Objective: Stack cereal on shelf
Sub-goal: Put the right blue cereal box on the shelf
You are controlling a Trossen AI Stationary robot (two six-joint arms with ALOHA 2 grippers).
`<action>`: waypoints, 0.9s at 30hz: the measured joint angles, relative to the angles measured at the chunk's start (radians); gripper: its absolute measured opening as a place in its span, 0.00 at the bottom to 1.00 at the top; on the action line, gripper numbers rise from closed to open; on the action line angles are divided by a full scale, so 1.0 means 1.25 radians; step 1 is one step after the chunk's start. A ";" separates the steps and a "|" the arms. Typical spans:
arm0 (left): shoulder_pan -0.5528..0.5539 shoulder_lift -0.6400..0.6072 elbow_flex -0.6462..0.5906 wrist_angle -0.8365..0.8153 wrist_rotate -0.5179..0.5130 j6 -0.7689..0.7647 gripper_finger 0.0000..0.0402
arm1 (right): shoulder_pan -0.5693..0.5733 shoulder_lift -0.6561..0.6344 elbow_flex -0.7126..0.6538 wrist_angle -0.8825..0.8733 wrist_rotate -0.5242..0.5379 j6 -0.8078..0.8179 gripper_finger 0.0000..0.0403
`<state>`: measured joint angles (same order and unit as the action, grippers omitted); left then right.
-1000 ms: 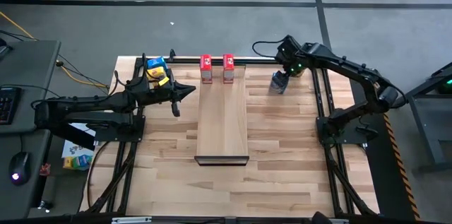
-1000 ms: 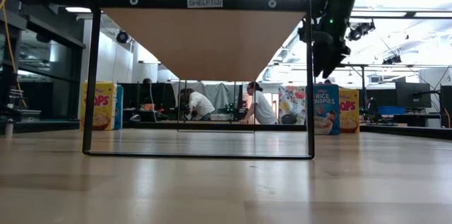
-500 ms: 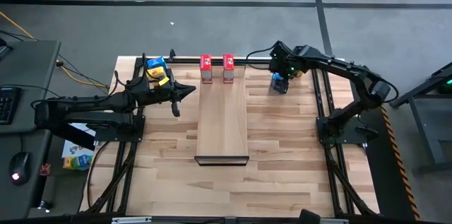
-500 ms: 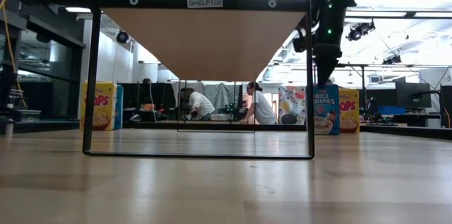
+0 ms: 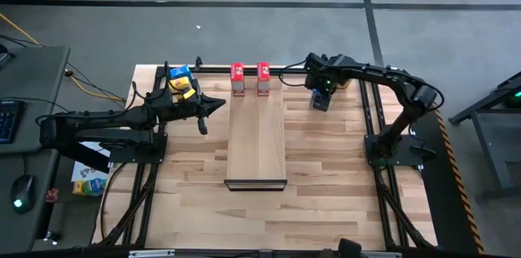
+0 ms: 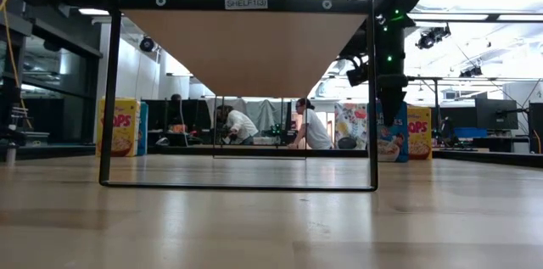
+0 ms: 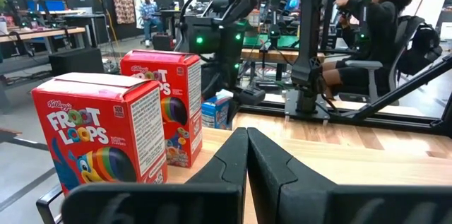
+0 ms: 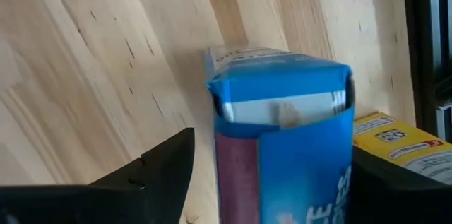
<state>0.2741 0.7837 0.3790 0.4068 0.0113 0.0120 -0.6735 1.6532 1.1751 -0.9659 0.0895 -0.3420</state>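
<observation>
Cereal: blue box (image 8: 282, 132) upright on surface (image 5: 326, 168), between spread fingers (image 8: 152, 171) of right end effector (image 5: 320, 95), not gripped. Yellow box (image 8: 392, 139) just beside. Two red boxes (image 5: 250, 78) standing side by side at far end of shelf (image 5: 256, 140). Left end effector (image 5: 213, 105) clenched, empty, hovering beside shelf, near blue and yellow boxes (image 5: 181, 79).

Two cereal boxes (image 5: 250, 79) are set side by side at the far end of the shelf (image 5: 256, 140); another box (image 5: 321, 98) stands right of it.
</observation>
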 joint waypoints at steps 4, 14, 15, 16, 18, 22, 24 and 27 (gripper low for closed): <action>0.000 0.000 0.000 0.000 0.000 0.000 0.00 | 0.000 0.002 0.000 0.007 0.010 -0.013 0.54; 0.000 0.000 0.000 0.000 0.000 0.000 0.00 | 0.000 -0.013 0.023 -0.055 0.009 -0.017 0.26; 0.000 0.000 0.000 0.000 0.000 0.000 0.00 | 0.001 -0.020 0.037 -0.082 0.007 -0.007 0.25; 0.000 0.000 0.000 0.000 0.000 0.000 0.00 | 0.004 -0.028 0.053 -0.114 0.004 0.007 0.24; 0.000 0.000 0.000 0.000 0.000 0.003 0.00 | 0.011 -0.047 0.091 -0.180 -0.023 0.036 0.25; 0.000 0.000 0.000 0.001 0.000 0.006 0.00 | 0.048 -0.092 0.197 -0.293 -0.158 0.123 0.28; 0.000 0.000 0.000 0.000 0.000 0.006 0.00 | 0.082 -0.111 0.255 -0.324 -0.244 0.169 0.30; 0.000 0.000 0.000 0.001 0.000 0.006 0.00 | 0.162 -0.135 0.347 -0.321 -0.325 0.229 0.30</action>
<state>0.2741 0.7837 0.3790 0.4076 0.0113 0.0196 -0.4716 1.4843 1.6092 -1.3667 -0.3162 -0.0563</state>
